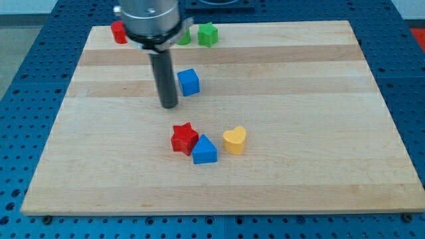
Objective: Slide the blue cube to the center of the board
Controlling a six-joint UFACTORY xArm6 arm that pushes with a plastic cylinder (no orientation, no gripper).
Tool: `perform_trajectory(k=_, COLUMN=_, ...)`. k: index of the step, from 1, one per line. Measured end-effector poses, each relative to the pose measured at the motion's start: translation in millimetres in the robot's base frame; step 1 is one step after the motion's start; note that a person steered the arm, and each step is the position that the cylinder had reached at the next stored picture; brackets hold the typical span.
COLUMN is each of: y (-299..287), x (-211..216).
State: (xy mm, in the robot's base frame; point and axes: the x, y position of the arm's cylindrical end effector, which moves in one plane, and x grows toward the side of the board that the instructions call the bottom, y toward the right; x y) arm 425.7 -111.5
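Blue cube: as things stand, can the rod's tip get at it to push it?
Probably yes. My tip sits just to the view's left of the blue cube, with only bare board between them. The red star and blue triangular block lie lower, out of the way.

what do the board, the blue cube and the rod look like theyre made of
Board: looks like pale wood, glued in strips, with grain lines and a matte finish.
Blue cube: probably plastic or painted wood, since the colour is even with a slight sheen; the look leaves it open.
Rod: dark, smooth and matte, perhaps metal or plastic. My tip sits just to the view's left of the cube.
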Motion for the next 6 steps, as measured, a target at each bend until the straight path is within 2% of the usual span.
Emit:
perform_trajectory(k=1, y=-14, x=-20)
perform_trajectory(k=3, y=20, x=-44)
perform_trajectory(k=5, y=76, x=-42)
perform_trajectory(k=6, y=86, x=-29)
